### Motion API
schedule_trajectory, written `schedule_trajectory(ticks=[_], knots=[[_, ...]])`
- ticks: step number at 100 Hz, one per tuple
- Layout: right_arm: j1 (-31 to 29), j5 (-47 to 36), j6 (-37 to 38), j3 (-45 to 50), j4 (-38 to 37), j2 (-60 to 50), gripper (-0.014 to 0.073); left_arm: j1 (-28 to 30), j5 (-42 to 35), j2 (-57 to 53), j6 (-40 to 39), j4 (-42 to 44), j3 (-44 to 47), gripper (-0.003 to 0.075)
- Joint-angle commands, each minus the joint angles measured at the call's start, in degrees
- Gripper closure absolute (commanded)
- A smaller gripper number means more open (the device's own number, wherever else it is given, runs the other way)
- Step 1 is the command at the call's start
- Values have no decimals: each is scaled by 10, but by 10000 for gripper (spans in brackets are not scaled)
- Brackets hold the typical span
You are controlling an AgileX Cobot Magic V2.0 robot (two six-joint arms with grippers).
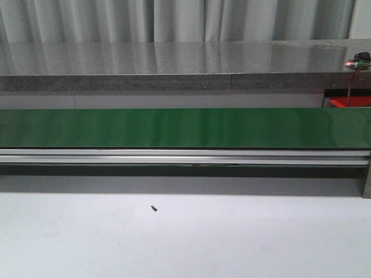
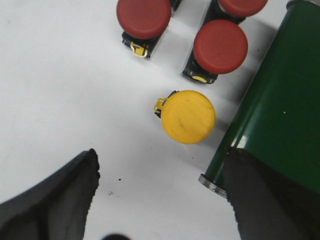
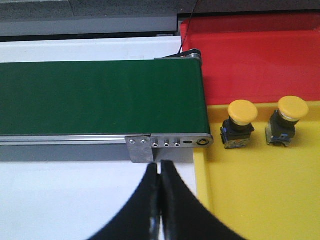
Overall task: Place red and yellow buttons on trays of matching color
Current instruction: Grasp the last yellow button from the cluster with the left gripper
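Left wrist: round, glossy yellow button (image 2: 188, 116) on table.

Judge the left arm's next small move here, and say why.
Probably lower the open left gripper onto the yellow button and close. That button stands just ahead between the fingers, on the white table beside the green belt, while two yellow buttons already stand on the yellow tray.

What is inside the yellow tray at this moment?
The right wrist view shows two yellow buttons standing upright inside the yellow tray, near its edge by the red tray. The tray runs out of frame, so the rest is unseen.
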Motion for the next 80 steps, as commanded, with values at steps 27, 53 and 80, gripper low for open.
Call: schedule_trajectory(ticks=[27,53,80], knots=[[0,-46,-5,-15,-8,2,660,1,-16,5,5,-24,-12,226],[0,-46,-5,-15,-8,2,660,-6,-30,25,10,-29,-12,226],[0,-46,-5,-15,-8,2,660,-6,-51,35,25,-33,-12,226]])
